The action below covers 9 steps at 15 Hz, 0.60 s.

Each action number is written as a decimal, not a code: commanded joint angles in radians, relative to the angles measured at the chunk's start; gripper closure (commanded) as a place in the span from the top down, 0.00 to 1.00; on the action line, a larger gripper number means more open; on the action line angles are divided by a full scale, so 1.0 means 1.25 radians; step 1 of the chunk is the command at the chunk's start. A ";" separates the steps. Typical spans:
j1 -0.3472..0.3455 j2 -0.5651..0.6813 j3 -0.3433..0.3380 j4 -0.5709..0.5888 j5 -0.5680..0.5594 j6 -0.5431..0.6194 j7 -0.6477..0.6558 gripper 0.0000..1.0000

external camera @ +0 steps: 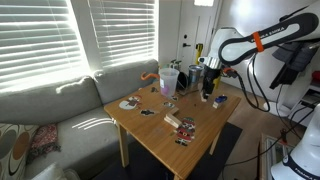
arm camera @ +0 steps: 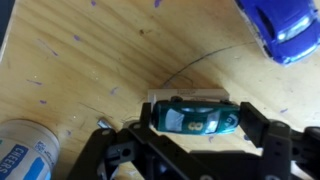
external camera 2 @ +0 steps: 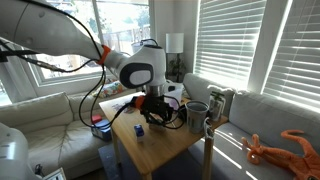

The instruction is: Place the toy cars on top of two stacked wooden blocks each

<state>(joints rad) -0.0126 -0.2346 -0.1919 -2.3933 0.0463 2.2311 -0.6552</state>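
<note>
We see the claw point(arm camera: 196, 122) clamped on the dark car point(arm camera: 185, 118) atop a wooden block point(arm camera: 200, 98); the blue car point(arm camera: 285, 30) lies far right on the bench point(arm camera: 90, 60), not yet placed.

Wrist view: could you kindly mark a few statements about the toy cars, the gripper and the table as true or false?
1. The dark toy car is held between the fingers of the gripper. True.
2. The blue toy car is also between the fingers. False: it lies apart on the table, at the upper right of the wrist view.
3. A pale wooden block shows right beside the dark toy car. True.
4. The table has a glass top. False: its surface is wood with a visible grain.
</note>
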 commanded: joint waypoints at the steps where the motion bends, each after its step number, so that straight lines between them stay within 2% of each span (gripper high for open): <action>1: -0.008 0.014 0.007 0.019 -0.006 -0.015 -0.018 0.61; 9: -0.012 0.014 0.005 0.015 -0.006 -0.017 -0.019 0.61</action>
<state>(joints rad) -0.0128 -0.2298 -0.1913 -2.3906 0.0463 2.2302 -0.6605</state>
